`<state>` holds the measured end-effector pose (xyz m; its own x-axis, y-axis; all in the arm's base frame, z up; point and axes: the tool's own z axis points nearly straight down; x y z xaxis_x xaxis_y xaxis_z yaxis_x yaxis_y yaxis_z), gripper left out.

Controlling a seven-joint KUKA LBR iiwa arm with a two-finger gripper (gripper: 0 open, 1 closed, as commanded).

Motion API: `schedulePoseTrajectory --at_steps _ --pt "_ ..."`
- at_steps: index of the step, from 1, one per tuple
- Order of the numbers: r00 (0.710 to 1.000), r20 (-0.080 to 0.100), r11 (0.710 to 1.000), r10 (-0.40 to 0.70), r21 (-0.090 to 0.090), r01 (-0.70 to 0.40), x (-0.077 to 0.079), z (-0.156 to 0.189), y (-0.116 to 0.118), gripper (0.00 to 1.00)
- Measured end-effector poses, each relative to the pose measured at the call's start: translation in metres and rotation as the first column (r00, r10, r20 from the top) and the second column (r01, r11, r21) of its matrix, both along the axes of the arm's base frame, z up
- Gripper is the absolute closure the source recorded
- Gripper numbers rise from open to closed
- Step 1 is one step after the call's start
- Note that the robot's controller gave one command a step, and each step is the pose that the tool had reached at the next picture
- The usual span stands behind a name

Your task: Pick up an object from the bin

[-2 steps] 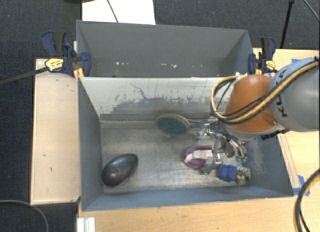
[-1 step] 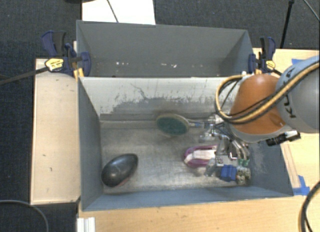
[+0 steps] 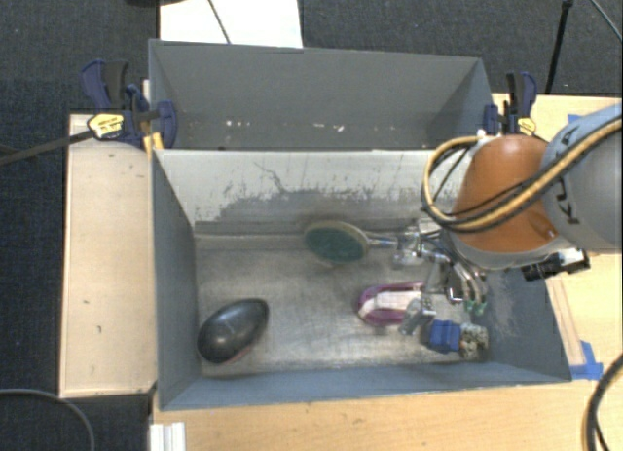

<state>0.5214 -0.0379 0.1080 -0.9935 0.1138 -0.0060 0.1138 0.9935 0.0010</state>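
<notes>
My gripper (image 3: 434, 272) hangs low in the right half of the bin, partly hidden under the arm's orange cover. Just to its left, close against it, lies a purple and white object (image 3: 383, 304) on the bin floor. A small blue block (image 3: 443, 335) with a brownish piece (image 3: 475, 343) beside it sits just below the gripper, near the front wall. A round dark-green brush head on a clear handle (image 3: 336, 242) lies to the upper left of the gripper, its handle pointing toward it.
A black oval object (image 3: 232, 330) rests alone in the front left corner. Bare floor lies between it and the purple object. The arm and its cables cover the bin's right side.
</notes>
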Motion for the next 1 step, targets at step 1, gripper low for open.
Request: schedulePoseTrajectory --at_steps 1 --pt "0.985 0.000 0.985 -0.172 0.001 0.172 -0.0025 -0.0356 0.0075 0.00"
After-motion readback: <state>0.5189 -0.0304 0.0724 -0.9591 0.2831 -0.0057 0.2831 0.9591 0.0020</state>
